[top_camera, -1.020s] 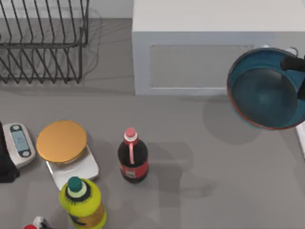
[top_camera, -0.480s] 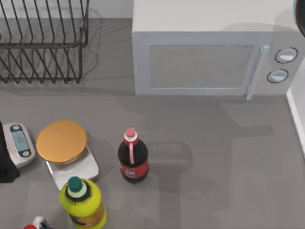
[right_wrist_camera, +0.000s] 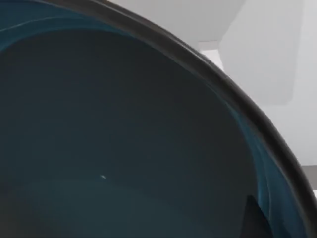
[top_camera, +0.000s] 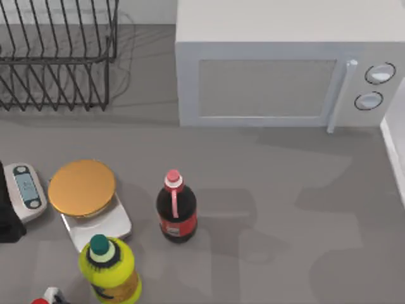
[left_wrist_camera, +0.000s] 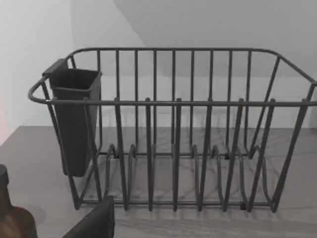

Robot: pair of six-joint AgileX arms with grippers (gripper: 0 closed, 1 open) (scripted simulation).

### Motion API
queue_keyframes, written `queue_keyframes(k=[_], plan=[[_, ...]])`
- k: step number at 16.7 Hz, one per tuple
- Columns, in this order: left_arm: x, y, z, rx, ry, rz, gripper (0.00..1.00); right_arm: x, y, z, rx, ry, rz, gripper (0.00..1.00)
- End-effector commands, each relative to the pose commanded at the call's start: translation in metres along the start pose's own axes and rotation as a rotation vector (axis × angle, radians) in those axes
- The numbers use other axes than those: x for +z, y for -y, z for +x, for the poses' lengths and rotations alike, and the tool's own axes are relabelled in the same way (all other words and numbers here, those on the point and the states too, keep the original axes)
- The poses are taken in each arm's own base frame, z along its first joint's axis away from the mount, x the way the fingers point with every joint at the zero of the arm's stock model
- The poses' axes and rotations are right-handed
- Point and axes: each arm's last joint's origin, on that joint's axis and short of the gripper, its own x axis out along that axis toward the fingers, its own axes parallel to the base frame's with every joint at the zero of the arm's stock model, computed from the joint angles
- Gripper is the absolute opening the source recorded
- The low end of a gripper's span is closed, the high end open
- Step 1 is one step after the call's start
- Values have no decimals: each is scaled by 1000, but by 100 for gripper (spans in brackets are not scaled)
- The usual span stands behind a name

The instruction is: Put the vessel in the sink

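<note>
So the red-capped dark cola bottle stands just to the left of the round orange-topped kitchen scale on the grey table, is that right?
Not quite. In the top view the red-capped dark cola bottle stands just to the right of the round orange-topped kitchen scale, not to its left. Both do stand on the grey table.

No text, brand or number can be read. The cola bottle [top_camera: 176,215] has a red label and the yellow bottle [top_camera: 109,269] a dark band, both too small to read. The scale's [top_camera: 25,190] display shows no legible digits, and the microwave's [top_camera: 285,63] knobs carry no markings.
</note>
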Motion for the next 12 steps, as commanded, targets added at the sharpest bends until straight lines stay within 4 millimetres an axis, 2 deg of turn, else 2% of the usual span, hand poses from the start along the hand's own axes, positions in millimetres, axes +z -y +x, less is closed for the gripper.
queue_keyframes(k=[5,12], plan=[[0,0,0,0,0,0,100,-7,9,-23,-51,119,-71,0],[0,0,0,0,0,0,100,-7,9,-23,-47,124,-72,0]])
